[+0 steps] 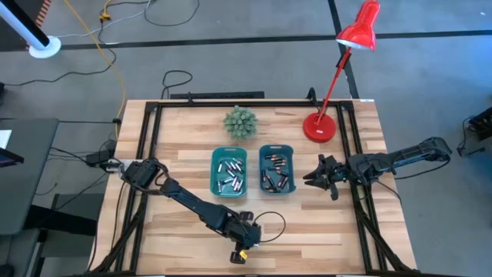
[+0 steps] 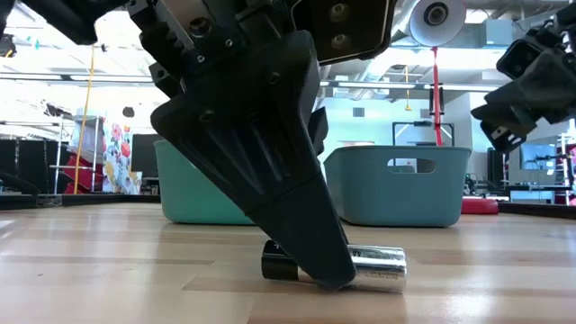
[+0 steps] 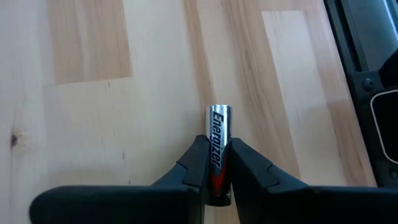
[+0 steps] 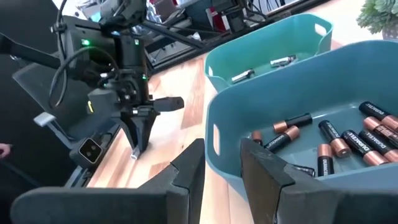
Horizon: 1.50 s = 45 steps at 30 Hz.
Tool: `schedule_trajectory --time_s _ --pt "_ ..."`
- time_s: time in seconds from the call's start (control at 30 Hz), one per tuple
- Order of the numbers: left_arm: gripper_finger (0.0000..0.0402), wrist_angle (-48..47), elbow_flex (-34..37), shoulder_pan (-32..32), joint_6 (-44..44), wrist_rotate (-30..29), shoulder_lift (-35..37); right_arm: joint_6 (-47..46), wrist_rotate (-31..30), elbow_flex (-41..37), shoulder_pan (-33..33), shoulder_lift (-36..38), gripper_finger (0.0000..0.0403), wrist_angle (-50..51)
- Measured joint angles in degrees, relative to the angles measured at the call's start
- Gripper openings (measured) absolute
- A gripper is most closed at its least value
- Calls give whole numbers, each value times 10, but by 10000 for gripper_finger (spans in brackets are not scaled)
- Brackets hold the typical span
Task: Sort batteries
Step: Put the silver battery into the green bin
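The left end effector [image 3: 215, 163], at the near edge of the pale wooden desk [image 1: 177, 154], is clenched on a single silver-and-black cylindrical battery [image 3: 217, 142] that lies flat on the boards; the low view shows the dark fingers pressed down over its middle with both ends of the cell poking out, still touching the desk.

Sorting looks well advanced. In the high view, the left teal plastic bin [image 1: 229, 171] holds a scatter of silvery cells, while the right teal plastic bin [image 1: 277, 169] just beside it holds dark, copper-tipped ones; the right wrist view confirms the split, with black-and-copper batteries [image 4: 339, 144] in the nearer bin and a few silver ones in the farther. No other loose cell is visible on the desk, so the gripped battery may be the last, or among the last, to be placed. By its silver casing it would seem to belong in the left bin, though it has not yet been lifted.

The right end effector [image 1: 321, 178] hangs beside the right bin with its fingers parted and empty, waiting. A small green spiky plant [image 1: 240, 122] and a red desk lamp [image 1: 342, 69] stand behind the bins, well apart from the work.
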<state>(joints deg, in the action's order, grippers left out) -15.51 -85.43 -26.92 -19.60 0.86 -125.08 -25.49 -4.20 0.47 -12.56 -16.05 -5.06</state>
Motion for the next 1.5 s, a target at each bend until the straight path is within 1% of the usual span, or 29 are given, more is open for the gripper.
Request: schedule_trajectory --time_s 0.13,0.23,0.33,0.4,0.53,0.67,0.8,0.87,0.97,1.07,1.17,1.23,1.33,1.5 --pt "38 -14 2 0 4 -33 18 0 0 0 0 0 118 2" --pt "38 -56 4 6 13 -65 43 0 0 0 4 0 118 4" --pt "38 -116 3 15 15 -82 78 0 0 0 3 0 118 5" --pt "38 -140 3 23 28 -89 102 0 0 -1 3 0 118 5" --pt "38 -167 3 49 67 -120 158 0 0 -1 3 0 118 17" --pt "38 -186 2 84 102 -134 213 0 0 -1 3 0 118 30" --pt "38 -207 3 118 161 -163 267 4 0 -1 6 0 118 31" --pt "38 -219 3 139 187 -167 283 5 -1 -1 9 0 118 29" --pt "38 -229 3 173 222 -153 293 5 -20 -1 18 0 118 19" --pt "38 -244 4 208 264 -124 294 14 -51 -1 37 1 118 -7" --pt "38 -249 12 248 285 -84 287 40 -52 -1 56 1 118 -25" --pt "38 -236 38 275 289 -51 286 54 -53 -1 64 1 118 -33" --pt "38 -210 80 303 280 -29 289 65 -53 -1 69 1 118 -35" --pt "38 -183 134 320 281 9 289 65 -53 -2 73 1 118 -24"
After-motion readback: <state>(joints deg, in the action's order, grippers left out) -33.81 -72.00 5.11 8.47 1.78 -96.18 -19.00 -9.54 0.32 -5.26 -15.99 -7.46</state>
